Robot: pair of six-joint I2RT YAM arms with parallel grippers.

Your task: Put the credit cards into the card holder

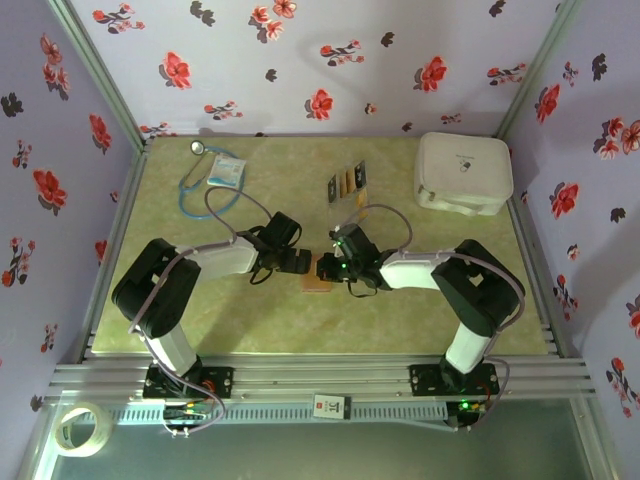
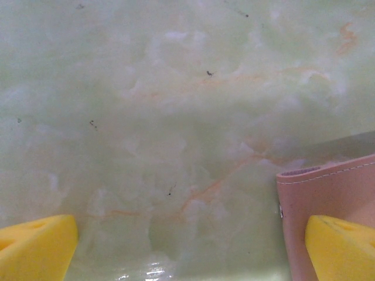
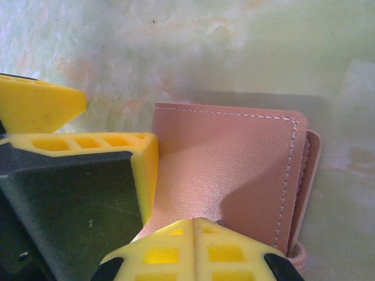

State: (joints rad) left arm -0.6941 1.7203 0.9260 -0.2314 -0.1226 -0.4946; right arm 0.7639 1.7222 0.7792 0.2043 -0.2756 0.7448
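The card holder (image 1: 317, 276), a reddish-brown leather wallet, lies folded shut on the table between my two grippers. My right gripper (image 3: 195, 221) is shut, its joined tips pressed down on the card holder's cover (image 3: 234, 164) with nothing between them. My left gripper (image 2: 187, 257) stands wide open at the wallet's left edge. One of its yellow fingers (image 2: 343, 249) hangs over the card holder (image 2: 328, 196), the other (image 2: 35, 246) over bare table. The credit cards (image 1: 347, 181), dark and yellow-orange, lie in a short row farther back, apart from both grippers (image 1: 300, 262) (image 1: 338, 266).
A big white rounded case (image 1: 462, 172) sits at the back right. A stethoscope (image 1: 196, 178) and a small packet (image 1: 227, 170) lie at the back left. A tape roll (image 1: 80, 428) rests off the table at the near left. Flowered walls close in three sides.
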